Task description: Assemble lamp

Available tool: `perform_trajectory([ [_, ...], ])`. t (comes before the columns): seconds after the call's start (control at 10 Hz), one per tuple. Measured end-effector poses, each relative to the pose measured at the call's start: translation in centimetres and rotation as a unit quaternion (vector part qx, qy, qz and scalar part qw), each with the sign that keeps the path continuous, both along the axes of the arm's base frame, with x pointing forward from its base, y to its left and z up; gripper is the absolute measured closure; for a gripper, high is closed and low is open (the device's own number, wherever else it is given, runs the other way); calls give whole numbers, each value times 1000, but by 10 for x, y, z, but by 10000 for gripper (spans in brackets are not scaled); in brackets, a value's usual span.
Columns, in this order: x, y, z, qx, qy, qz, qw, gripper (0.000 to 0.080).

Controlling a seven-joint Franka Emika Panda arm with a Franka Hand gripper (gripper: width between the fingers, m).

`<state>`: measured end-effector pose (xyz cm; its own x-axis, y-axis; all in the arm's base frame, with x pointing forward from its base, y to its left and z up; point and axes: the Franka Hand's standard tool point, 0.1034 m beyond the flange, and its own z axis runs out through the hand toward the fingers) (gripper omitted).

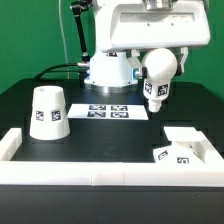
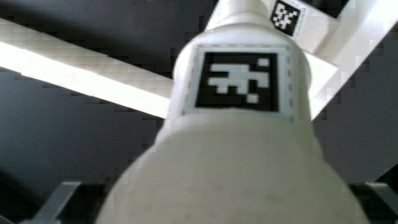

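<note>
My gripper (image 1: 160,58) is shut on the rounded bulb piece (image 1: 157,76) and holds it in the air, neck down, above the table near the right end of the marker board (image 1: 110,110). In the wrist view the bulb piece (image 2: 237,110) fills the picture, with a square marker on its side; the fingers (image 2: 50,202) show at both of its flanks. The tapered shade (image 1: 47,112) stands on the table at the exterior view's left. The flat square base (image 1: 186,142) lies in the front right corner, tilted against the wall.
A low white wall (image 1: 90,172) runs along the table's front and up both sides. The arm's white pedestal (image 1: 108,68) stands behind the marker board. A white band (image 2: 71,62) crosses the dark table behind the bulb in the wrist view.
</note>
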<state>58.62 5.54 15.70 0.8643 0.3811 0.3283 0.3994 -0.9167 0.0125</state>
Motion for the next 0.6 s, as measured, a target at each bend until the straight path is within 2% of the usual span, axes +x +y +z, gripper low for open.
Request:
perform_trajectory([
  [0.2,4,5,0,1,-2,4,1000,223],
  [0.4,23,22,4,11,-10,8,1000,223],
  [0.5,34,30,0,17,-15,3,1000,223],
  [0.6,43,29,-6,12,-32,13,999,223],
])
